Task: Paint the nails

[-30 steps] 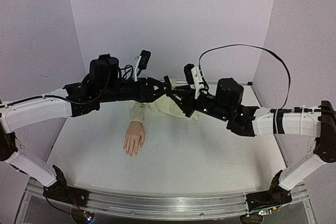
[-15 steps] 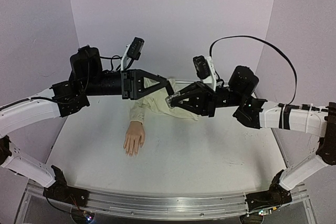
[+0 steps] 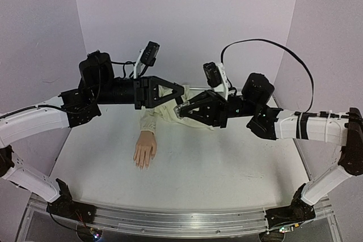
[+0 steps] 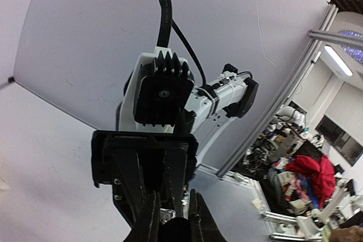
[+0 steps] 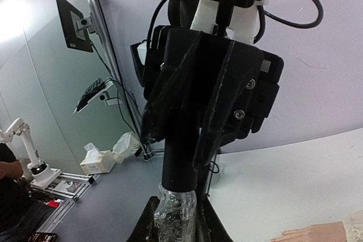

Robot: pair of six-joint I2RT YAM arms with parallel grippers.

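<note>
The pale mannequin hand (image 3: 145,151) lies palm down on the table, its cream sleeve (image 3: 161,113) running back under the arms. Its nails (image 3: 142,164) are too small to make out. Both grippers meet in the air above the sleeve. My right gripper (image 3: 179,109) is shut on a small clear glittery polish bottle (image 5: 178,211). My left gripper (image 3: 181,93) is shut on the bottle's tall black cap (image 5: 181,157), which sits straight on top of the bottle. The cap also shows in the left wrist view (image 4: 173,233). The hand's fingers show in the right wrist view (image 5: 312,233).
The white table (image 3: 227,162) is closed in by lilac walls (image 3: 187,21) at the back and sides. A black cable (image 3: 283,55) loops above the right arm. An aluminium rail (image 3: 170,219) runs along the near edge.
Both arms were already about this high over the sleeve. The grippers stood close together half a second ago and still do, at about the same height.
</note>
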